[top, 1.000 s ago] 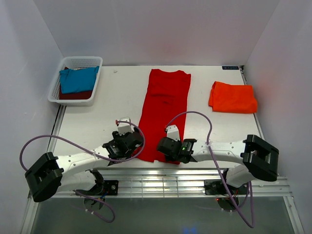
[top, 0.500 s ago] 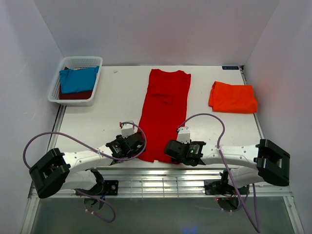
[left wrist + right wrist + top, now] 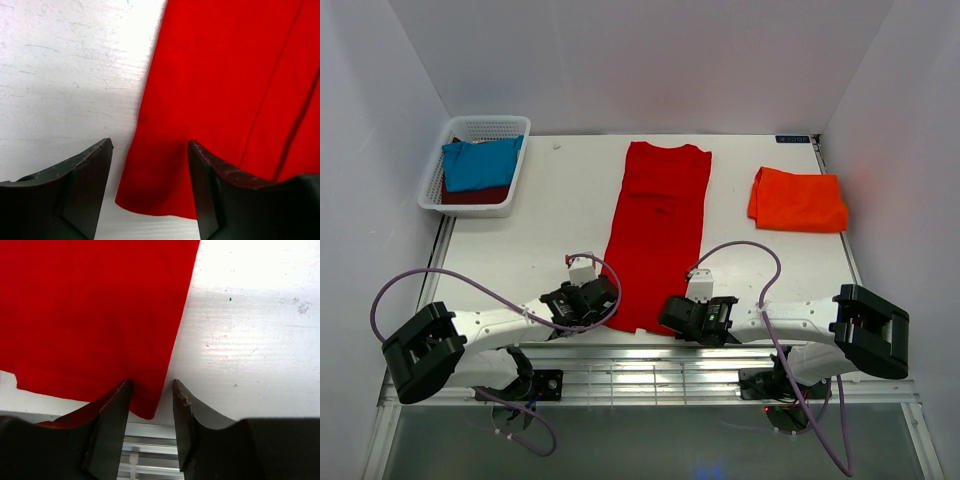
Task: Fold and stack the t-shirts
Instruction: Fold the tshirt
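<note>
White tabletop (image 3: 520, 250) from above: a long bright red cloth t-shirt (image 3: 657, 230) lies flat, its near hem between the left gripper (image 3: 603, 300) and the right gripper (image 3: 678, 312). Left wrist: the jaws stand spread, with the hem's corner between the dark fingers (image 3: 85, 185). Right wrist: the jaws are narrower but apart, with the other corner between them.

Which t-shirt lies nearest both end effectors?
The bright red t-shirt, laid out long mid-table; the orange-red t-shirt lies folded at right, teal-blue t-shirt and maroon t-shirt sit in the basket.
</note>
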Action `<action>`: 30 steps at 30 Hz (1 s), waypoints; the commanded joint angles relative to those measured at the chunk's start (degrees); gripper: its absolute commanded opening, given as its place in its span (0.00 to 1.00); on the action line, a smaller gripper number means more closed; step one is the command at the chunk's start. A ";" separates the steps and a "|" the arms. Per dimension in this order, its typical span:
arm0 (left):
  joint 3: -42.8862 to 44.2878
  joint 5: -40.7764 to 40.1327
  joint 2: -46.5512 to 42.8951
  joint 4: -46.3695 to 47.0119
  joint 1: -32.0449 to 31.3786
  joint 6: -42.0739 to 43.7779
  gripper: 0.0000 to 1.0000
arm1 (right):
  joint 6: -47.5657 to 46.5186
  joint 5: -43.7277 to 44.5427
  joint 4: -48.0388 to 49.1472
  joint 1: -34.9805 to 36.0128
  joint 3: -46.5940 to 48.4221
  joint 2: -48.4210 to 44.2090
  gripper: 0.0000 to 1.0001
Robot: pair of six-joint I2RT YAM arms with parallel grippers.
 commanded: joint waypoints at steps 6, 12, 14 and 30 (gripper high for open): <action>1.32 1.65 0.62 -6.65 -2.37 -4.77 0.53 | 2.02 0.14 -0.43 0.83 -1.02 -0.55 0.28; 2.64 1.21 2.64 -9.47 -5.80 -7.23 0.33 | 2.19 -0.04 -1.39 1.27 -0.14 0.51 0.12; 3.08 0.94 3.61 -9.91 -6.50 -8.20 0.22 | 2.55 0.05 -1.48 1.36 -0.23 0.51 0.08; 19.69 -9.43 10.20 -5.18 -3.01 3.11 0.00 | -13.25 8.84 -1.57 -6.71 11.53 1.74 0.08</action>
